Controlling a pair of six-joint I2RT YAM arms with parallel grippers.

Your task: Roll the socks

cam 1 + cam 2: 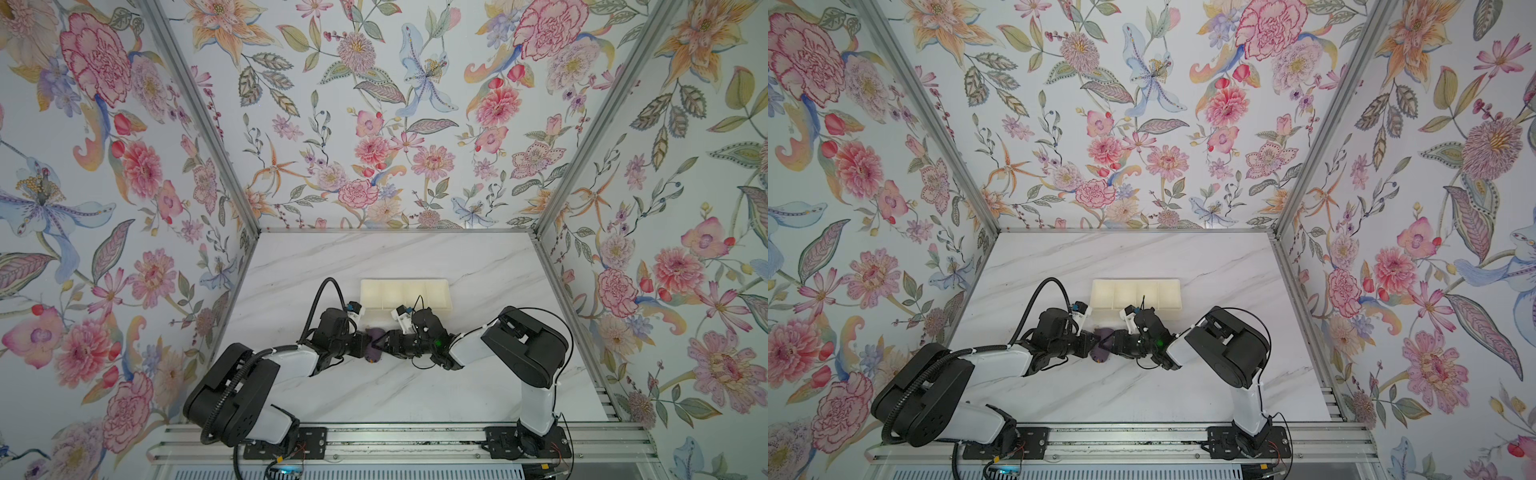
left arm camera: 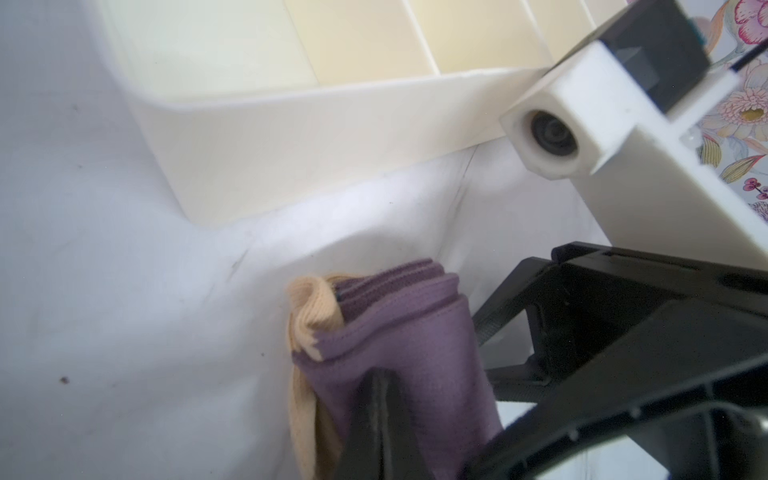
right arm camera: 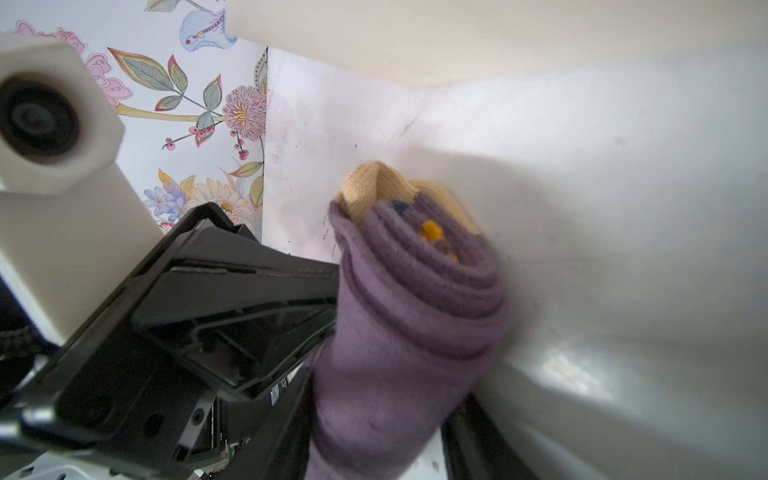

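Finishing the tuck calls for steady tension: the socks (image 1: 373, 348) are a tight purple bundle low on the table (image 1: 374, 257), near the tray (image 1: 405, 283), between both claws. Left claw (image 2: 378, 390) is pressed together, tips against the cloth; right claw (image 3: 386, 419) clasps the bundle's end. Pull the cuff over slowly so no layer slips
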